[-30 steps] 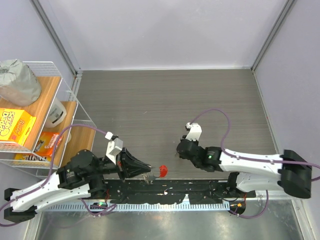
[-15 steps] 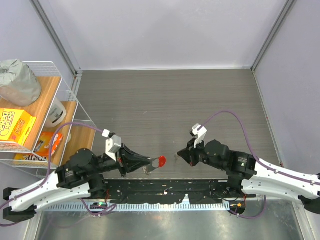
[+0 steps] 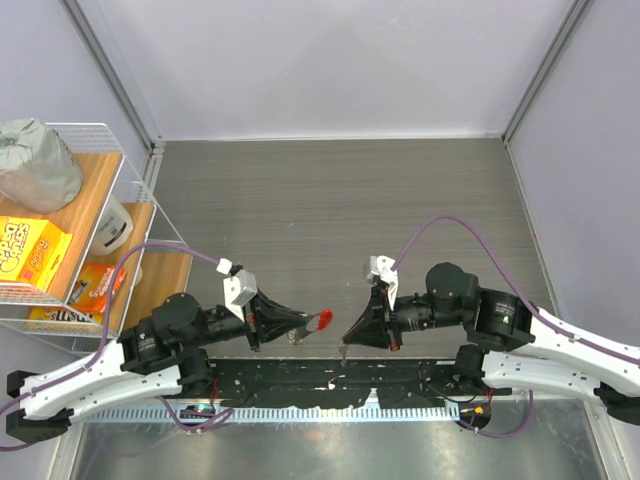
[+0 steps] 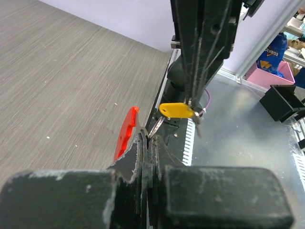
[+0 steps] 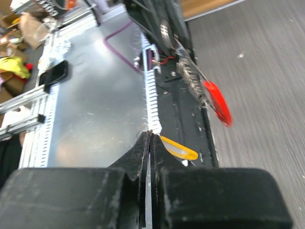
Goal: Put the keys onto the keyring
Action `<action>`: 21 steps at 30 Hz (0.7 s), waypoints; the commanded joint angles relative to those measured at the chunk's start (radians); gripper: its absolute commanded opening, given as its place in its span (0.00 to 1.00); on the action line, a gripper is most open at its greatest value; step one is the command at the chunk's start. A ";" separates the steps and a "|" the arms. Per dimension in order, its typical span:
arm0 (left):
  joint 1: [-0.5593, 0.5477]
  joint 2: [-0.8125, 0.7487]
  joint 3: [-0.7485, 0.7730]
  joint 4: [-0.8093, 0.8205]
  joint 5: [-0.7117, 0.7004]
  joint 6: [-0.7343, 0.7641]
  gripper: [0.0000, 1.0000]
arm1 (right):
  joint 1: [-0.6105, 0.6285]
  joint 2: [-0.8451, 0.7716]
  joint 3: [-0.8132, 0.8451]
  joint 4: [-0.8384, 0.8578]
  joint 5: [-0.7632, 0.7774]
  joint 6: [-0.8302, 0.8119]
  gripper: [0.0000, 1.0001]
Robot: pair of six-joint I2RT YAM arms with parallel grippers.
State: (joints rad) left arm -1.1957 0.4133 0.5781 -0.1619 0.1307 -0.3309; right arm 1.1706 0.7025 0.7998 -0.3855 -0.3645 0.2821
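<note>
L gripper point(image 3: 298, 326), black, two fingers, is pressed together on the keyring point(image 3: 318, 322), a small bunch of thin silvery metal links w/ a curved red plastic piece. That red plastic piece point(image 4: 126, 133) sticks out past the fingertips toward the R arm. In the L wrist view it sits edge-on, just left of the closed jaws.

R gripper point(image 3: 346, 341) is also pinched tight, on the key point(image 4: 176, 110), a tiny metal key w/ a yellow plastic head. In the L wrist view the yellow head lies roughly flat at the R fingertips. Its thin blade points away from the L fingertips; the head's holed end looks to be at the ring, but the view's too cramped to tell if it's touching or threaded.

In the R wrist view the yellow head shows just right of the closed jaws, w/ the keyring's links hanging off the L gripper beyond it.

Both grippers are tip to tip, near each other, over the near edge of the grey wood-grain table top point(image 3: 330, 200), beside the black base rail point(image 3: 330, 378).
</note>
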 commanded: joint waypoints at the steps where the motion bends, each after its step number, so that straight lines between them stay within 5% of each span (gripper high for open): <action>1: 0.001 -0.001 0.046 0.050 0.017 0.026 0.00 | 0.006 0.075 0.088 0.072 -0.177 0.005 0.06; 9: 0.001 -0.028 0.025 0.094 0.089 0.016 0.00 | 0.006 0.155 0.041 0.330 -0.180 0.206 0.06; 21: 0.001 -0.061 0.003 0.099 0.001 -0.002 0.00 | 0.006 0.144 -0.008 0.473 0.036 0.292 0.05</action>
State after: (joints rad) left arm -1.1957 0.3679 0.5793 -0.1467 0.1749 -0.3325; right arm 1.1717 0.8539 0.8124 -0.0578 -0.3954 0.5247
